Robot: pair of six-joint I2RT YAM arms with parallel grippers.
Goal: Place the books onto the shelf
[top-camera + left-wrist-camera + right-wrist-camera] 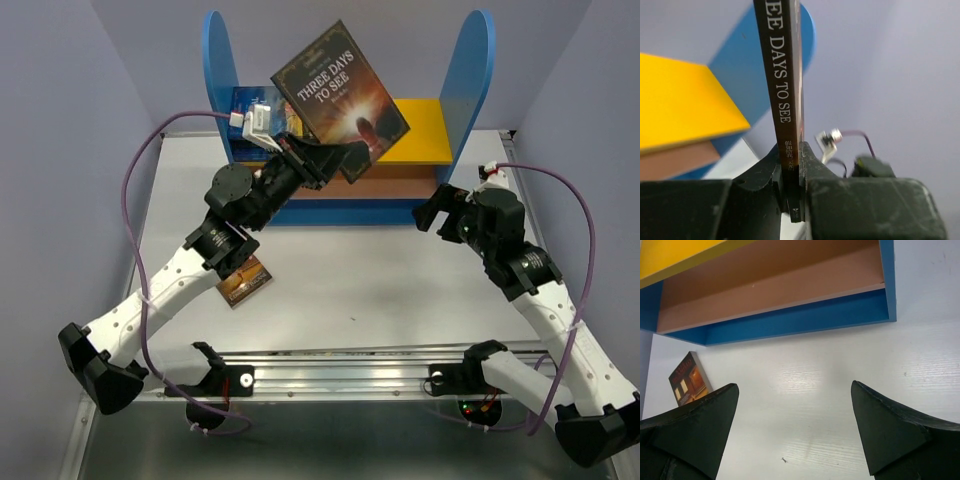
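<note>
**Left pincer loaded, right pincer free**

The left pincer (790, 165) is clamped on the lower edge of the dark brown book (335, 85), "Three Days to See". The book is held tilted in the air before the shelf (475, 80). The right pincer (794, 385) stands wide apart and empty over the surface (380, 300), near the shelf's front right corner. A second book (244, 281) lies flat toward the surface's left edge.

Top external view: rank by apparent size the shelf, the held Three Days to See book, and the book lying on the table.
1. shelf
2. Three Days to See book, raised toward the camera, so it may look enlarged
3. flat-lying book, partly hidden; clearly smallest as seen
</note>
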